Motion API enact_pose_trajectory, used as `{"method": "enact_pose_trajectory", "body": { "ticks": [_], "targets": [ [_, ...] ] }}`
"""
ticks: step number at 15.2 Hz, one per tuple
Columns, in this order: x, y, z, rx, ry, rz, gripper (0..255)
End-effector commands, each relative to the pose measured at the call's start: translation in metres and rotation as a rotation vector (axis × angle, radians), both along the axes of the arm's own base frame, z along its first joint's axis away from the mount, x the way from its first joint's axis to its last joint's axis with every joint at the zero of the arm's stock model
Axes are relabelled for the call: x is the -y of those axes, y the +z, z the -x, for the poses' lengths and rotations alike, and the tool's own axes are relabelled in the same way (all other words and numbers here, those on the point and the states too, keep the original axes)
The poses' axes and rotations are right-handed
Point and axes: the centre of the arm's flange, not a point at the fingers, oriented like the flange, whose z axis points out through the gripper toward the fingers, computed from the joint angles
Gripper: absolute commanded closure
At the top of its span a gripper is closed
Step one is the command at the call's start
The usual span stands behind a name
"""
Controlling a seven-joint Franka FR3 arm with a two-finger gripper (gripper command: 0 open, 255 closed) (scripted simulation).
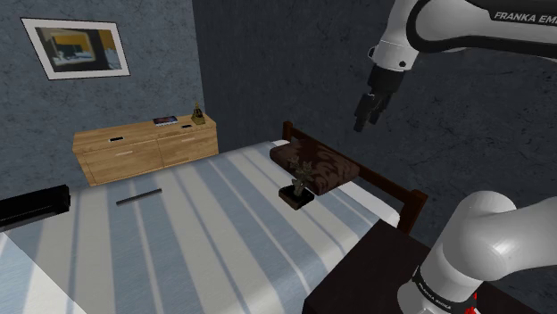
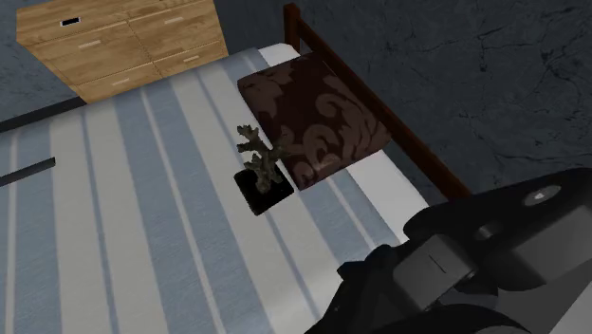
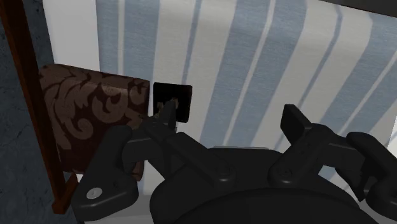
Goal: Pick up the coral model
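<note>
Well above the striped bed [image 1: 205, 227], the gripper [image 1: 363, 119] hangs with its fingers spread apart, clasping nothing. The coral model [image 1: 301, 181] stands well below it, toward the shoulder view's left, upright on its black base on the bedcover, just beside the dark patterned pillow [image 1: 317, 163].

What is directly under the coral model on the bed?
A black square base sits under the coral model, resting on the striped bedcover. The bedcover beneath that base is covered and cannot be seen.
</note>
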Motion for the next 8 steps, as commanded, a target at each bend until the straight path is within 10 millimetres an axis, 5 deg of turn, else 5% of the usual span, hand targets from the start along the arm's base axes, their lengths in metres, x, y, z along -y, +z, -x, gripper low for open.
{"method": "enact_pose_trajectory", "body": {
  "ticks": [1,8],
  "targets": [
    [0.000,0.000,0.000,0.000,0.000,0.000,0],
    [0.021,-0.052,-0.080,-0.060,0.050,0.036,0]
  ]
}}
